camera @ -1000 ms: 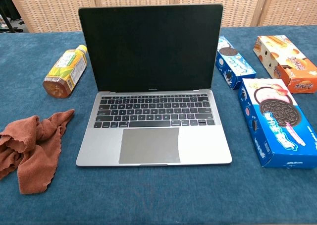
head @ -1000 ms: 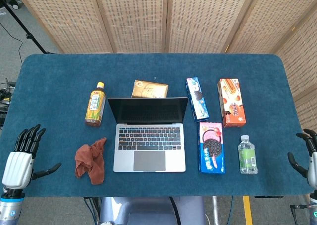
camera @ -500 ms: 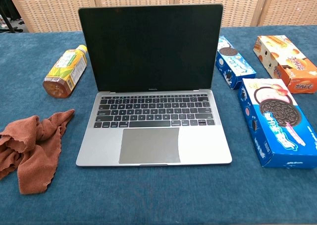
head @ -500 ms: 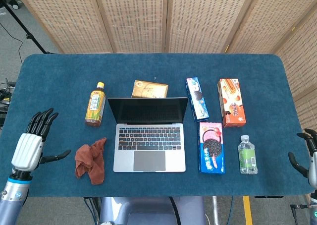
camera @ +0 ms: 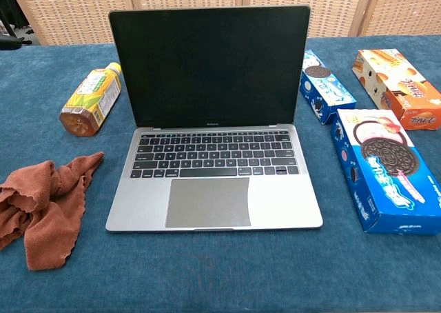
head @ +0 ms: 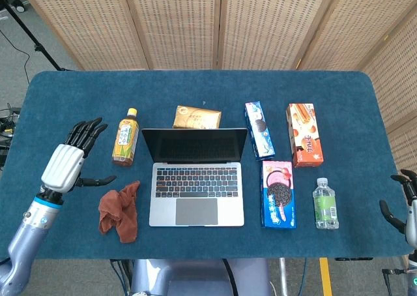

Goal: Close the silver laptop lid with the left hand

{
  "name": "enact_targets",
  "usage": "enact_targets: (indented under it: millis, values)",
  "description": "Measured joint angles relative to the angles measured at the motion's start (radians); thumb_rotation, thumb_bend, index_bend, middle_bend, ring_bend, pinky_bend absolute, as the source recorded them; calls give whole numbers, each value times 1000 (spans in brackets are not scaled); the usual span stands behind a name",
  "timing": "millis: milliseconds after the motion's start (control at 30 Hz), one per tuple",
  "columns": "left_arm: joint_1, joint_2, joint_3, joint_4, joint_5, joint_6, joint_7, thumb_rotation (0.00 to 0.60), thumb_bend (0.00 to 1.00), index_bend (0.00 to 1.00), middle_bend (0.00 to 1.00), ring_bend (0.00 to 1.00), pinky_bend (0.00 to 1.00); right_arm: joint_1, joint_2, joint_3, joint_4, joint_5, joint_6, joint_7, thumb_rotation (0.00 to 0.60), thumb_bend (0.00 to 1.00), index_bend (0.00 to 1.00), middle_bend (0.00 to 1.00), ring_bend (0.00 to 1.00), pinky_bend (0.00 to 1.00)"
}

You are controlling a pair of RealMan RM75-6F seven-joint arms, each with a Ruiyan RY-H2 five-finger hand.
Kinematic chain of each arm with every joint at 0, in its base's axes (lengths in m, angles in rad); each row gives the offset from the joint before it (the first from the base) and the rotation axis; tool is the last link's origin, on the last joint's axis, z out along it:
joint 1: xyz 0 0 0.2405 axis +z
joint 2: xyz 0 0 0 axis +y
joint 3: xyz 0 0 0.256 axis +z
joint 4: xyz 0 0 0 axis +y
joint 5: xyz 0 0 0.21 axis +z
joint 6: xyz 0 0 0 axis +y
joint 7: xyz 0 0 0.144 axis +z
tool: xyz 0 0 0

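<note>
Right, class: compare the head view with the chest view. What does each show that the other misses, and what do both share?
Only the head view shows the whole left hand, fingers spread and holding nothing, the right hand at the table edge, the water bottle and the tan packet behind the laptop. Only the chest view shows the laptop's dark screen face-on. Both share the open silver laptop, tea bottle, brown cloth and three biscuit boxes.

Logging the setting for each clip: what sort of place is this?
Likely a staged indoor robot test area: a table under blue cloth, woven folding screens behind it, and an open laptop among snack boxes.
</note>
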State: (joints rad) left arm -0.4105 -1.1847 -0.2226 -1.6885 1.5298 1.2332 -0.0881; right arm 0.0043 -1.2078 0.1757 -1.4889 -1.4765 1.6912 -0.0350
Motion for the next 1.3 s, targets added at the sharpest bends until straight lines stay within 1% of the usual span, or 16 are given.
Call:
enact_targets:
  millis: [167,267,400,533,667,1000,1167,1300]
  values:
    - [-71,-6,-25,25,-34,-91,-65,418,13,89,0,0,0,0,1,1,2,3,-2,1,600,288,296,244,367,249]
    - [-111,-14,-31,45,-47,-141,-112,420,25,89,0,0,0,-1,2,3,2,7,-2,3,600,289,296,244,367,249]
    - [-155,-23,-28,75,-54,-201,-142,420,52,95,0,0,0,-3,4,6,4,10,3,6,600,289,296,244,367,249]
    - [-194,-13,-22,82,-59,-264,-147,419,66,107,0,0,0,-4,4,7,6,13,3,4,600,288,296,244,367,249]
    - [-243,9,-21,77,-61,-315,-125,420,67,116,0,0,0,-4,4,8,7,16,2,4,600,289,296,244,367,249]
    - [-307,42,-29,60,-85,-356,10,421,83,140,0,0,0,-5,3,12,12,21,5,5,600,289,295,244,367,249]
    - [-357,74,-36,51,-108,-425,32,428,84,140,0,0,0,-3,1,10,12,18,2,-1,600,288,295,244,367,249]
    - [-394,82,-48,50,-139,-460,36,429,84,140,0,0,0,-4,2,13,11,23,3,1,600,289,295,244,367,249]
